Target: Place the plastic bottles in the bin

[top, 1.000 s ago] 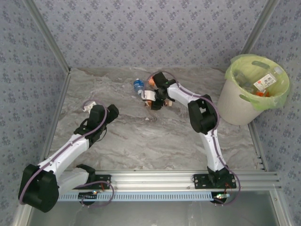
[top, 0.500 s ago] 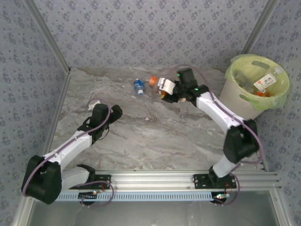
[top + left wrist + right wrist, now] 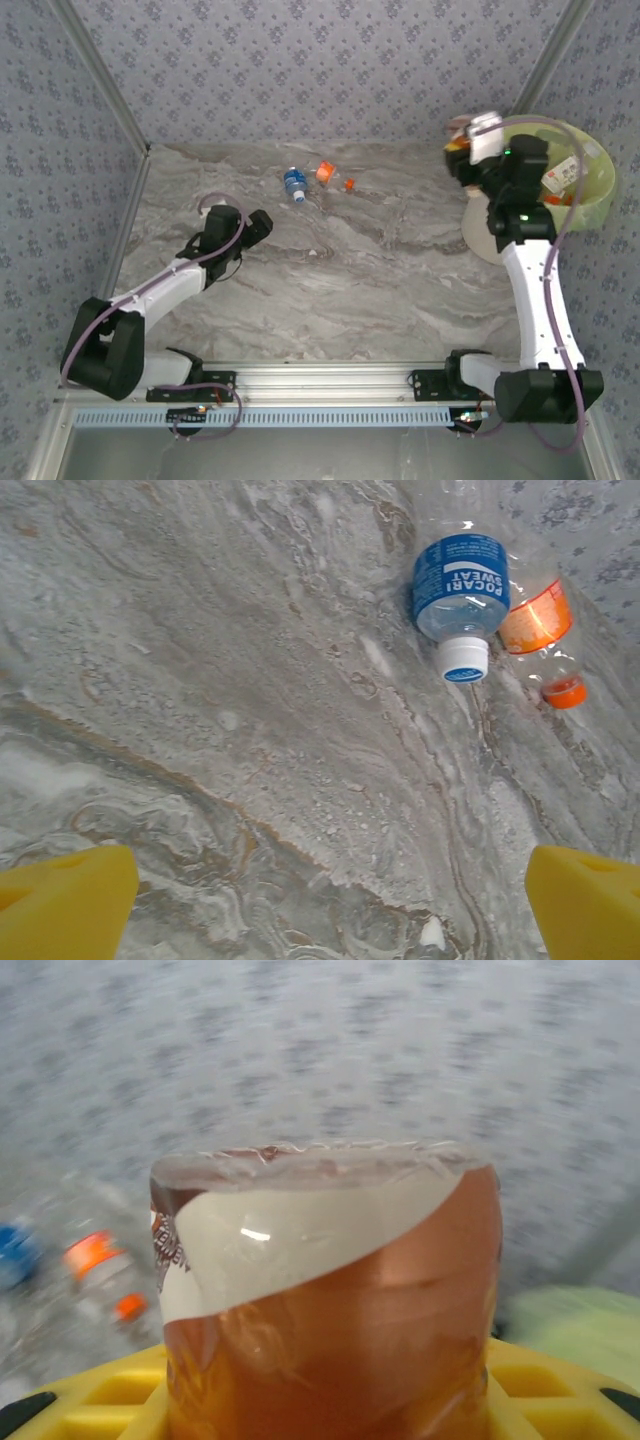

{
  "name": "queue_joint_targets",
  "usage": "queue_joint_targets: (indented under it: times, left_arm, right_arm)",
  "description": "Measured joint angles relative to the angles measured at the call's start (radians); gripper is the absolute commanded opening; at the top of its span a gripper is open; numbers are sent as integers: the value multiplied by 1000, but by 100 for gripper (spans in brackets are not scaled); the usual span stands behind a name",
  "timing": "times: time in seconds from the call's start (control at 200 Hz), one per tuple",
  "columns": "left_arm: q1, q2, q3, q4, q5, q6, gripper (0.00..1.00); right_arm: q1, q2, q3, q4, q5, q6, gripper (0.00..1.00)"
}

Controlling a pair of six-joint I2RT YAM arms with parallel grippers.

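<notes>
My right gripper is shut on a plastic bottle with an orange and white label, held in the air at the left rim of the bin. Up close, this bottle stands between the yellow fingers. A blue-labelled bottle and an orange-labelled bottle lie on the table at the back centre. My left gripper is open, low over the table and short of them. Its wrist view has the blue bottle and the orange one ahead of the gripper.
The bin's lime-green bag holds several bottles. The blurred green bag lies to the lower right of the held bottle. Patterned walls close off the marble table on three sides. A metal rail runs along the near edge.
My right arm has swung from the back centre of the table to the bin's rim, carrying the orange and white bottle. The left gripper has crept right toward the blue bottle, still open.
</notes>
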Motion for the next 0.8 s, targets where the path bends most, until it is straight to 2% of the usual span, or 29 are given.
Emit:
queue_joint_targets:
  times: [0.12,0.205,0.415,0.535,0.655,0.8]
  left_arm:
    - [0,24,0,26,26,-18,99]
    - [0,38,4,32,38,-23,99]
    - [0,59,43,39,55,-23,100]
    - [0,65,51,39,63,-23,100]
    - [0,84,65,16,66,-23,99]
    - [0,118,101,-16,67,-14,100]
  right_arm:
    - [-169,29,92,-35,31,179,39]
    - [-241,81,155,-58,46,333,38]
    - [-285,266,246,-60,42,703,42]
    - [-294,343,251,-21,76,852,43]
    - [-294,398,280,-21,139,925,53]
    - [-293,426,304,-30,205,966,78]
